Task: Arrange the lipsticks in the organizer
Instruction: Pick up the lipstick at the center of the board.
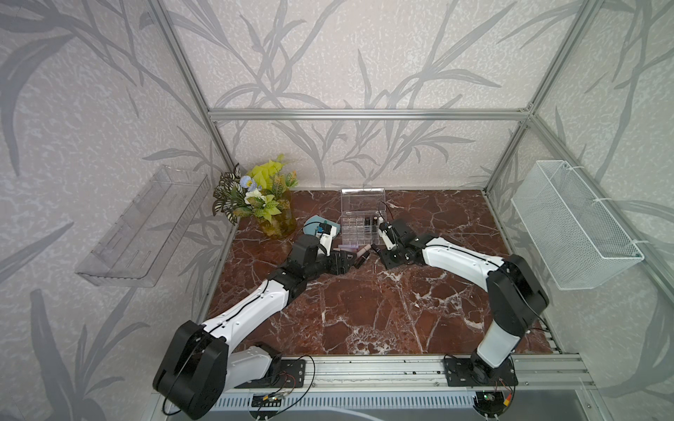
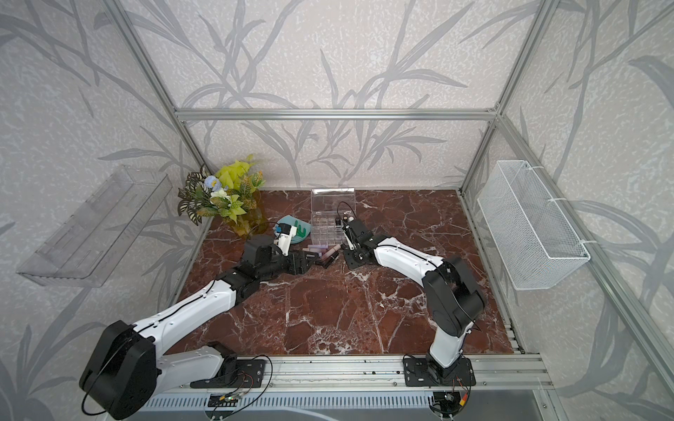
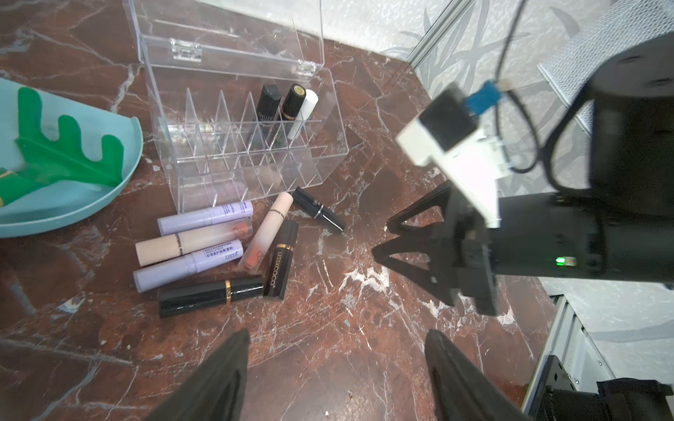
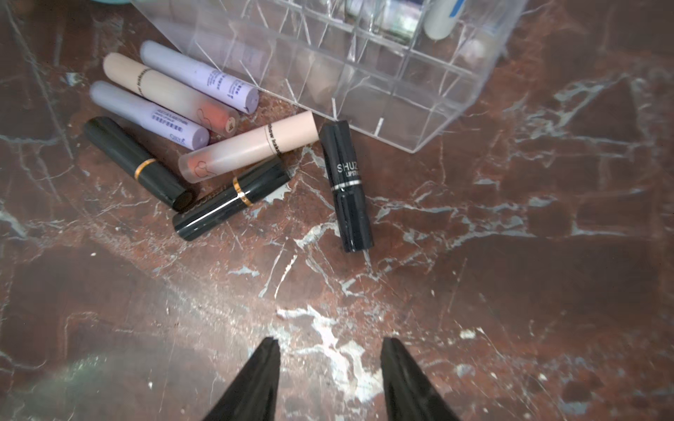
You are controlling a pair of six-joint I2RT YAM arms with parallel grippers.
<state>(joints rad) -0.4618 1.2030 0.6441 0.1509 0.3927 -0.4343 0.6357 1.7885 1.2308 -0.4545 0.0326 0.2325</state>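
Seven lipsticks point(image 3: 189, 243) lie bunched on the tabletop point(image 4: 510, 255) just in front of the organizer point(image 3: 255, 175), several of them touching. Three more stand in its back row. We see the left pincer point(image 3: 337, 333) and the right pincer point(image 4: 328, 340) both spread and empty, with the pile between them. We worry the arms could collide if both reach for the same cluster. Round tubes may roll when a neighbour is nudged. The black tube point(image 4: 348, 189) lies just beside the organizer's wall, so a finger squeezing in could shove the light box.
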